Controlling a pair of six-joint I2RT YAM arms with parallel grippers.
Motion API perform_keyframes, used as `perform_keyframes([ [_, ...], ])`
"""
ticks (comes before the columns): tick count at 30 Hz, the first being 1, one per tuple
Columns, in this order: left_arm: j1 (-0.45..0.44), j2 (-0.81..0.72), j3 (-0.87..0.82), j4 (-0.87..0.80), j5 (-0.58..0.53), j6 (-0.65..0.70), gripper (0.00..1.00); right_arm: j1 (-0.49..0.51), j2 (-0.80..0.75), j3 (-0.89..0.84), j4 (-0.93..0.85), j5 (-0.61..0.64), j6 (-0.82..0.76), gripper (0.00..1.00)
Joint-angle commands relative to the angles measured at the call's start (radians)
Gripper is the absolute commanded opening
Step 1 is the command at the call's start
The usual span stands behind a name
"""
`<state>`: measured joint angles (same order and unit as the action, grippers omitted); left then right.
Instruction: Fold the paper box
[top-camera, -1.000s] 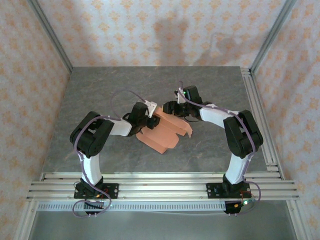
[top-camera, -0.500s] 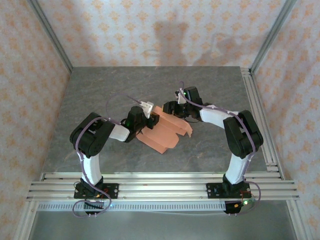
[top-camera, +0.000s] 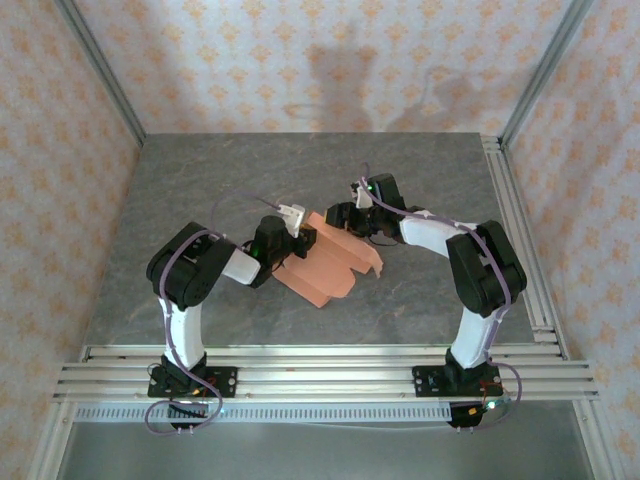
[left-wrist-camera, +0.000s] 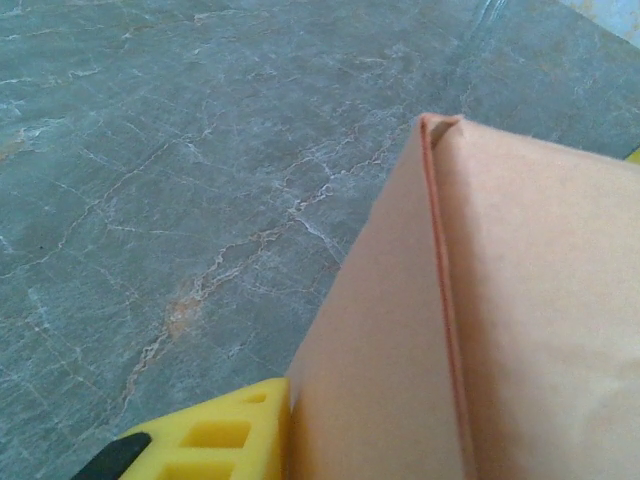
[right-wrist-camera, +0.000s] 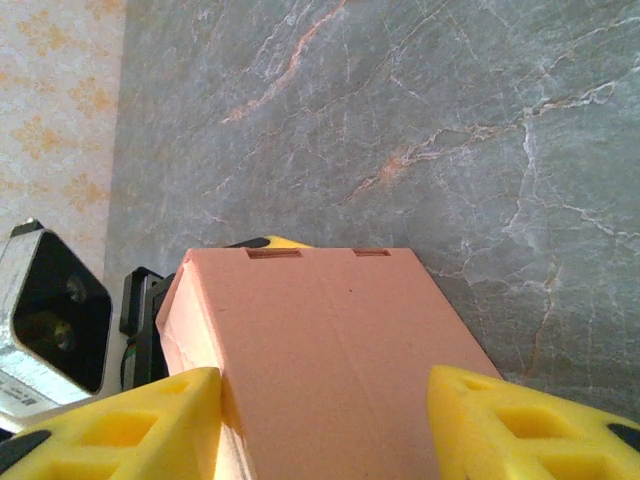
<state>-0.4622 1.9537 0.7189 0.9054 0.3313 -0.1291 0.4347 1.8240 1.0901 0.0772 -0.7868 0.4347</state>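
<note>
The paper box (top-camera: 330, 262) is salmon-orange card, partly folded, lying on the grey table between both arms. My left gripper (top-camera: 291, 238) is at its left end. In the left wrist view one yellow finger (left-wrist-camera: 205, 440) presses against an upright card wall (left-wrist-camera: 500, 300); the other finger is hidden behind the card. My right gripper (top-camera: 346, 216) is at the box's far end. Its two yellow fingers (right-wrist-camera: 130, 425) flank the slotted box panel (right-wrist-camera: 330, 330) but do not touch both of its sides, so the right gripper (right-wrist-camera: 325, 430) is not shut on the box.
The marble-patterned table (top-camera: 200, 180) is bare around the box. Aluminium rails run along the front (top-camera: 320, 365) and the right side (top-camera: 515, 220). Patterned walls close in the back and sides. The left arm's wrist camera (right-wrist-camera: 50, 310) sits just beside the box.
The left gripper's jaws have drawn together on the box's left wall, and its wrist has shifted slightly left. The right gripper and the box have stayed put.
</note>
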Motion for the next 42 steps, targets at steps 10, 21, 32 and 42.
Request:
perform_keyframes([
  [10,0.001,0.016,0.040,-0.015,0.033,-0.009,0.00,-0.003,-0.016,-0.038,-0.047,0.012,-0.001,0.55],
  [21,0.005,-0.085,0.053,-0.149,0.152,0.041,0.00,-0.051,-0.210,-0.071,-0.004,0.104,0.017,0.63],
  [32,0.007,-0.174,0.061,-0.156,0.298,-0.023,0.00,-0.110,-0.164,-0.051,-0.141,-0.031,-0.120,0.54],
  [42,0.005,-0.161,0.103,-0.114,0.332,-0.130,0.00,-0.037,-0.138,-0.072,-0.079,-0.162,-0.133,0.43],
])
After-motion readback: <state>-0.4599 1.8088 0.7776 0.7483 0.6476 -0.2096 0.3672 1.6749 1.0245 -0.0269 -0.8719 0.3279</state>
